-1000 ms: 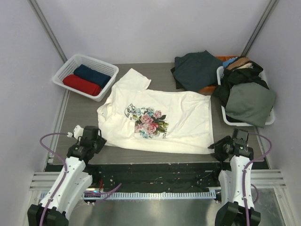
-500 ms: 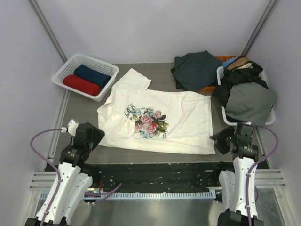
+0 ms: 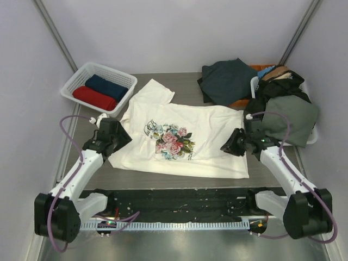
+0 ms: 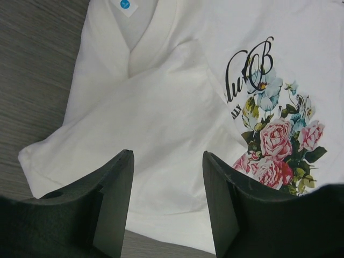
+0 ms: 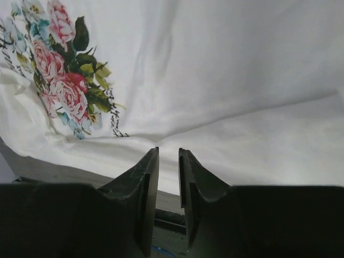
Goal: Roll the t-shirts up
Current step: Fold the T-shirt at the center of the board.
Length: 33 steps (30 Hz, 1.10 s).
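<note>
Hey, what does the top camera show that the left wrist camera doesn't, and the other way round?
Only the top view: the white basket holding a rolled red shirt and a rolled navy shirt, the heap of dark clothes at the far right, and both arms. Only the left wrist view: a small blue sticker inside the neckline, and the left hand up close, open with nothing in it. Both: the cream floral t-shirt spread on the table, with its rose print.
</note>
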### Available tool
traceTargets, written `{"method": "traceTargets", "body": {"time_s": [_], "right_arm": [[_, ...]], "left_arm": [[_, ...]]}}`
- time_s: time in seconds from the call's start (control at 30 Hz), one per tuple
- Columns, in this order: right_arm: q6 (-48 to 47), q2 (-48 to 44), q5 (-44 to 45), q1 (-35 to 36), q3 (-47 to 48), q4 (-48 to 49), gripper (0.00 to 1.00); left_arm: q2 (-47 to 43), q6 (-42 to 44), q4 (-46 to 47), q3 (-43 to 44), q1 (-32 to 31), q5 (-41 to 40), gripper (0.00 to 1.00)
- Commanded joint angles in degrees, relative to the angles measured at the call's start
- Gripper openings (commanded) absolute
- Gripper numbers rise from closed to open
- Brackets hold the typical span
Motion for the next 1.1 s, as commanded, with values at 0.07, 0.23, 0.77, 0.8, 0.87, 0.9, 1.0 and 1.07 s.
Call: {"method": "traceTargets", "body": {"time_s": [0.07,0.23,0.77,0.8,0.87,0.9,1.0,1.07], "right_arm": [[4.9,12.3,0.6,17.7,5.9,20.2,0.39],[10.0,23.8,4.5,27.1,12.1,35.1,0.43],[5.7,53.4,5.0,38.5,34.7,38.3,0.50],[5.4,53.6,4.8,38.6,35.0,38.0,0.50],[5.3,54.6,4.0,38.6,35.1,38.1,0.50],[5.2,55.1,2.9,38.8,35.4,38.2,0.50],[4.7,57.2,1.9,39.3,37.3,36.9,0.49],[4.1,58.8,1.8,39.7,38.5,36.2,0.48]], "left_arm": [[9.7,5.8,9.1,6.0,0.4,-4.8,0.57],[17.8,7.2,10.0,9.4,2.0,-4.0,0.56],[22.9,9.8,12.6,8.4,7.0,1.7,0.49],[23.3,9.6,12.7,8.2,7.2,2.1,0.50],[23.7,9.1,13.4,7.7,7.8,4.2,0.51],[24.3,8.9,13.7,7.5,7.9,4.7,0.51],[25.0,8.7,13.8,7.3,8.8,6.1,0.51],[25.3,8.6,13.8,7.0,9.2,6.5,0.50]]}}
